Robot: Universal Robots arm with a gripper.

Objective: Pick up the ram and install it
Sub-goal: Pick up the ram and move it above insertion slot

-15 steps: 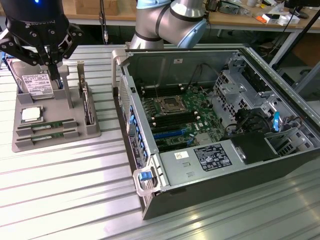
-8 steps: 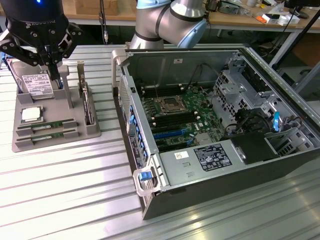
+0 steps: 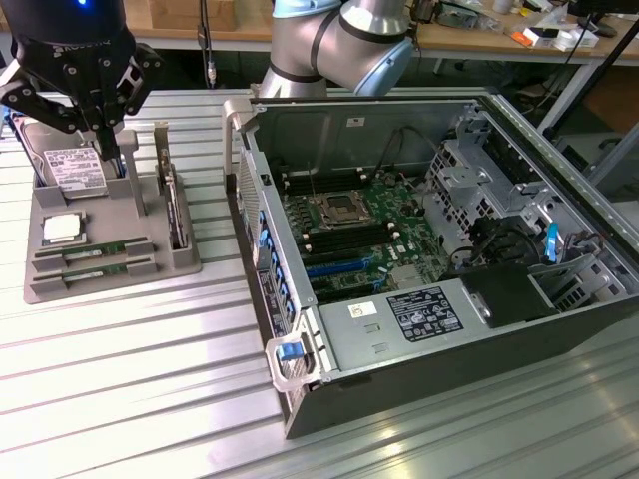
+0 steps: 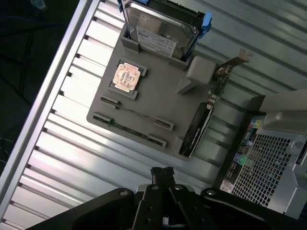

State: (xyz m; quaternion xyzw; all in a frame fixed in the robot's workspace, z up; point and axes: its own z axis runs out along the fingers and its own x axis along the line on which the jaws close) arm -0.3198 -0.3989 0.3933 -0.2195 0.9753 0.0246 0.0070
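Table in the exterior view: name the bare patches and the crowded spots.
Widest bare table: the near stretch in front of the grey holder and the computer case. Between holder and case, only a narrow strip. Crowded: the holder, with hard drive and ram.

My black matte gripper [image 3: 108, 150], upper left of exterior view: blocky housing, faint pale lettering across it, blue light glowing above. Black linkage bars on both sides, round pivot pins at joints. Wrist view, same gripper [image 4: 162, 172]: dark links, small round screw heads, glossy edges. My silver-grey cylindrical metal arm [image 3: 344, 45], top centre: fat rounded joints, pale blue cap.
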